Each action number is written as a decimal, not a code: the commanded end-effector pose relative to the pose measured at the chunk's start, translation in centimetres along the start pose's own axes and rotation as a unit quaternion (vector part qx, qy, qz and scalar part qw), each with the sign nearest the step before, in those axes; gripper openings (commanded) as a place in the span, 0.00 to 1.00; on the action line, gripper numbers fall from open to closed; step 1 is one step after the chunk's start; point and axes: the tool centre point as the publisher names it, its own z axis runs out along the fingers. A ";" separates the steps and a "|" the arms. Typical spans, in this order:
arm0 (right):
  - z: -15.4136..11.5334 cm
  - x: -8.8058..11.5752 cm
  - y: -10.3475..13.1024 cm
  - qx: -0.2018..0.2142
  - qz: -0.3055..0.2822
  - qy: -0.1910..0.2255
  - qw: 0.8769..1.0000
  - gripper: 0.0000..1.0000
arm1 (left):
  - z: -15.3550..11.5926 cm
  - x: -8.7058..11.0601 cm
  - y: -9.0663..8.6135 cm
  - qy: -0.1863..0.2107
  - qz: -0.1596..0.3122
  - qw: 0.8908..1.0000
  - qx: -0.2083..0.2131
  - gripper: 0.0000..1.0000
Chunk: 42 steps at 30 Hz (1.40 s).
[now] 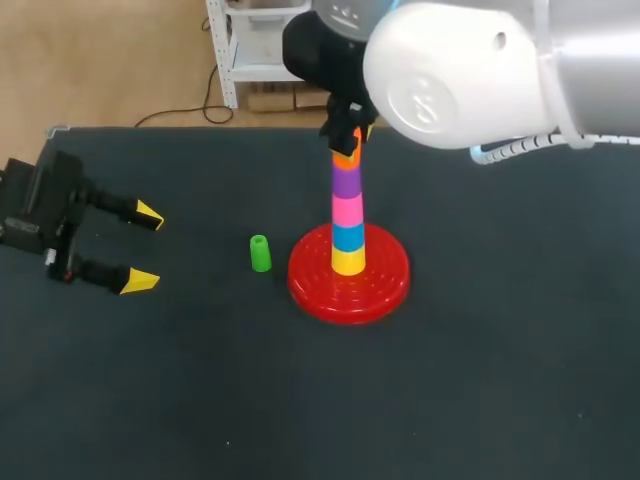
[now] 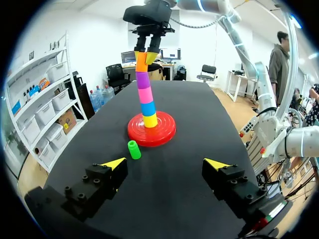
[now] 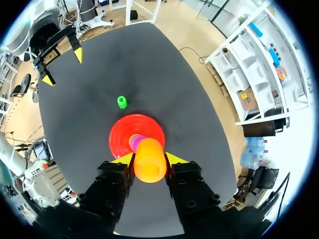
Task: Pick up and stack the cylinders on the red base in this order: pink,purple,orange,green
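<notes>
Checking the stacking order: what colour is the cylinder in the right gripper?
Orange. The cylinder in the right gripper shows best in the right wrist view.

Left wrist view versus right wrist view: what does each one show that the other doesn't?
Only the left wrist view shows the stack side-on, with a yellow plastic cylinder and a blue plastic cylinder at its bottom. Only the right wrist view looks straight down onto the top of the orange plastic cylinder, held between the fingers of the right gripper. Both show the round red plastic base and the small green plastic cylinder beside it on the black table.
</notes>
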 end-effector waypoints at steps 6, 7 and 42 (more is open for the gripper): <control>0.8 -0.4 -0.5 -0.012 -0.017 0.026 0.999 0.00 | 0.0 0.1 -0.1 -0.002 0.001 1.000 -0.002 1.00; 0.9 -0.4 -0.6 -0.015 -0.019 0.027 0.999 0.00 | 0.0 0.1 -0.1 -0.002 0.001 1.000 -0.002 1.00; 1.0 -0.2 0.3 -0.046 -0.068 0.052 0.995 0.00 | 0.0 0.1 -0.1 -0.002 0.001 1.000 -0.002 1.00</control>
